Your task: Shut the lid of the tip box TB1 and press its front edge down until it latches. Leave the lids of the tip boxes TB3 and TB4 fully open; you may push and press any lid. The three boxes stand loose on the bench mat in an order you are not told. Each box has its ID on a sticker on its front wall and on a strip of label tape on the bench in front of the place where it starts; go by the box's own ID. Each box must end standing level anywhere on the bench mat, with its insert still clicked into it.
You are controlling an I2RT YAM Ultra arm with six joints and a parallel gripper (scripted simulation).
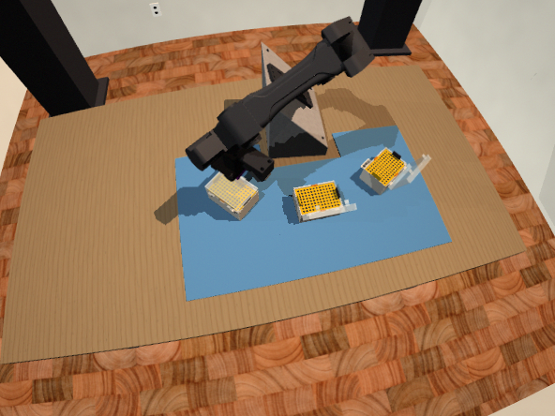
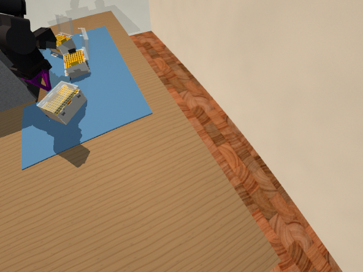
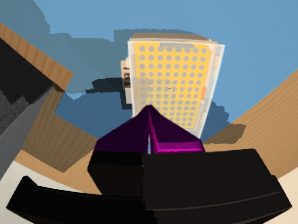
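Three tip boxes with yellow inserts stand on the blue bench mat (image 1: 305,211). The left box (image 1: 232,194) has its clear lid lying down over the insert; it also shows in the exterior view (image 2: 62,102) and the wrist view (image 3: 174,83). My gripper (image 1: 239,177) (image 2: 48,88) is shut and empty, its purple fingertips (image 3: 148,111) at the rear edge of that lid. The middle box (image 1: 316,200) and the right box (image 1: 384,170) have their lids open, the middle one's at its front edge and the right one's at its right side. I cannot read the box stickers.
The arm's pyramid-shaped base (image 1: 291,117) stands behind the mat. Two black posts (image 1: 47,56) stand at the back corners.
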